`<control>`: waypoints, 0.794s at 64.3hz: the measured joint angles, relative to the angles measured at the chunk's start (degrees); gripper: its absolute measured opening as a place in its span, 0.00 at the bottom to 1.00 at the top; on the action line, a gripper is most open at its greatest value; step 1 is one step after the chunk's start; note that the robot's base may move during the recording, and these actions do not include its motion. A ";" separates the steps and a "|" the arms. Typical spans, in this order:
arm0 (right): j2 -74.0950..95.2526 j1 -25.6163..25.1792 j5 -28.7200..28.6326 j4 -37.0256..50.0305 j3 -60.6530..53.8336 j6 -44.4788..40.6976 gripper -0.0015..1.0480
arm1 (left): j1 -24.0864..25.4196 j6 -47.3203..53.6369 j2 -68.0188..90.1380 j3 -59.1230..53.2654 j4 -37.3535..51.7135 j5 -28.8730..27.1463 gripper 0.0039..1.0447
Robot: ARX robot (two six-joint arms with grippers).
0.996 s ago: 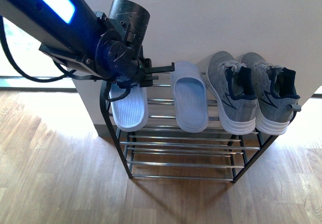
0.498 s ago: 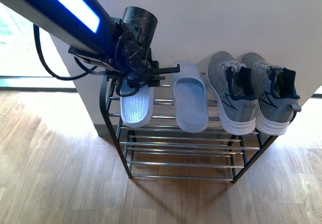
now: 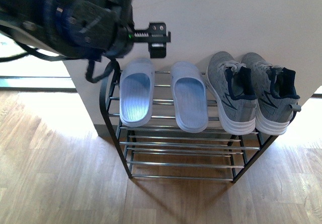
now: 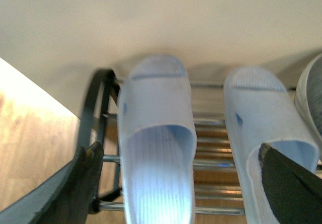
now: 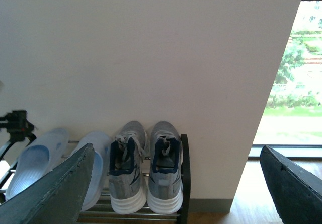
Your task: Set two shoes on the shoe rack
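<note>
Front view: the shoe rack [image 3: 118, 133] occupies the centre of the frame, standing on a wood floor [image 3: 55, 178] against a pale wall [image 3: 241, 17]. Its top tier carries four shoes in a row, toes toward the wall. From frame left to frame right these are the left slide [image 3: 136, 98], the right slide [image 3: 189, 102], the left sneaker [image 3: 229, 93] and the right sneaker [image 3: 271, 94]. The two slides lie flat on the silver rods, apart from each other. The sneakers sit side by side, touching or nearly so. The lower tiers hold only rods.

The left gripper [image 3: 151, 35] is in the upper left of the frame, above the left slide and clear of it. The arm body behind it is blurred. Nothing is visible between the fingers in this view.

Left wrist view: both slides appear below the camera, the left slide [image 4: 157, 148] at centre frame and the right slide [image 4: 266, 133] toward frame right. The two dark fingers [image 4: 65, 194] show at the lower corners, spread wide, with nothing gripped between them.

Right wrist view: the right gripper [image 5: 176, 194] is held well back from the rack [image 5: 184, 183]. Its fingers [image 5: 55, 194] sit at the lower corners, spread wide and empty. The sneakers [image 5: 146, 171] show at lower centre.
</note>
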 joint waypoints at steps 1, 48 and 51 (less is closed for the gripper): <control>0.00 0.00 0.00 0.00 0.00 0.00 0.91 | 0.00 0.24 -1.16 -1.09 0.61 -0.35 0.92; 0.00 0.00 0.00 0.00 0.00 0.00 0.91 | 4.85 8.00 -72.19 -48.33 -1.09 -5.16 0.76; 0.00 0.00 0.00 0.00 0.00 0.00 0.91 | 6.38 10.08 -73.05 -52.35 6.25 -1.53 0.68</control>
